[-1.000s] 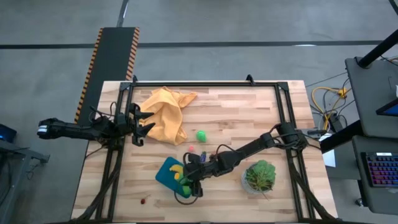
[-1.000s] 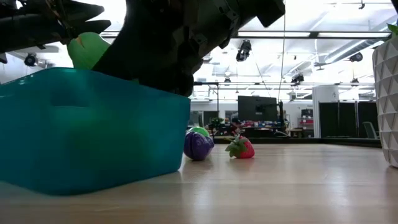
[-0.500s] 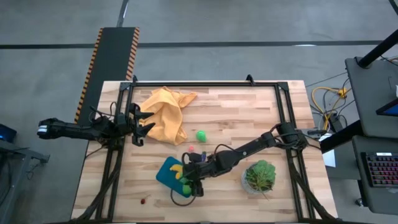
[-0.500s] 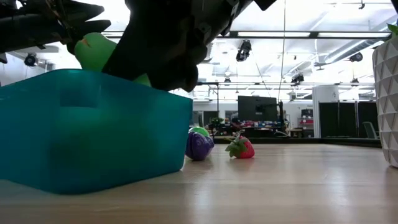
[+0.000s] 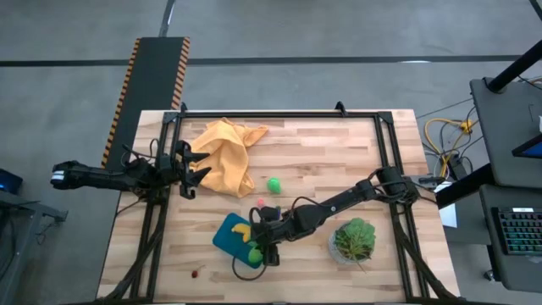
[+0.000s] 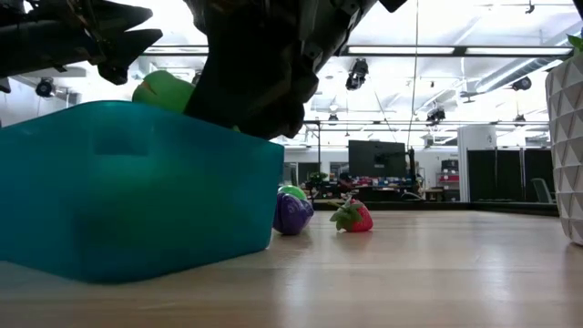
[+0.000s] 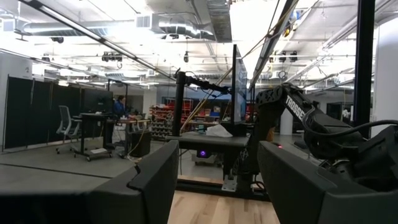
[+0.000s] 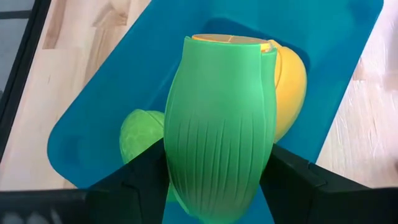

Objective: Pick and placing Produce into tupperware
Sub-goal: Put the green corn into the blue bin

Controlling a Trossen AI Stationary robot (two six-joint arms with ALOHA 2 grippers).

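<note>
Right claw (image 8: 211,180): clamped on ribbed green piece (image 8: 219,124), poised over tupperware (image 8: 155,68).
Release: lower first, aim for bare floor beside banana (image 8: 287,87).
Worktop (image 5: 339,152): green oval (image 5: 273,184) waiting.
Left claw (image 5: 193,166): apart, parked beside cloth (image 5: 224,152).

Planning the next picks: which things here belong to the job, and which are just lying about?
Job:
- blue tub, with a banana and a green piece inside
- ribbed green vegetable, held over the tub in the right gripper
- loose: green fruit, strawberry, purple piece

Lying about:
- orange cloth
- potted plant
</note>
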